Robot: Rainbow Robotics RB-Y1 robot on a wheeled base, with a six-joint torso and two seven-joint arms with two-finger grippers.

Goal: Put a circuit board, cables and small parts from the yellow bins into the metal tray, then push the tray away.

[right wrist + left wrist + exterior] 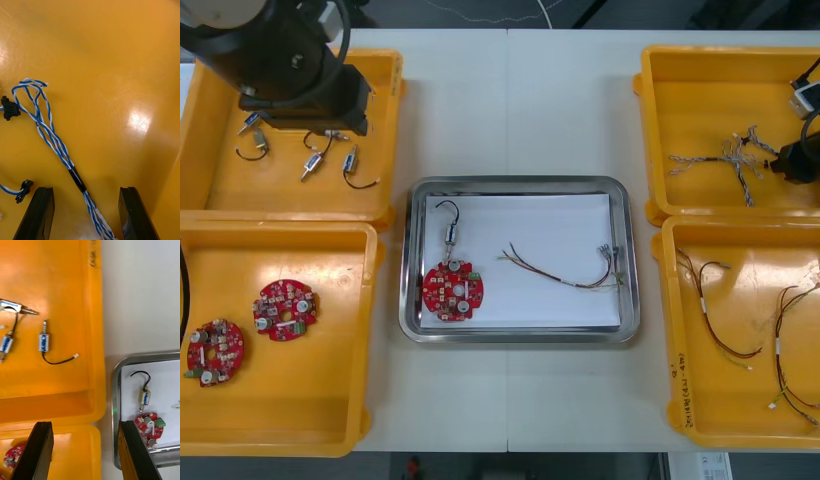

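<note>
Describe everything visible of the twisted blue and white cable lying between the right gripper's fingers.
The twisted blue and white cable lies flat on the floor of the far yellow bin on the robot's right. Its thin blue and white strands are wound round each other and gathered by a short black sleeve. Past the sleeve they spread into loose loops, with a small black connector beside them. The cable runs between the open fingers of the right gripper and touches neither.

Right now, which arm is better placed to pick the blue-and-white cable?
Right. The right pincer, open, straddles the blue-and-white cable in the far right bin; the left pincer, also open, is far off at the left bins.
</note>
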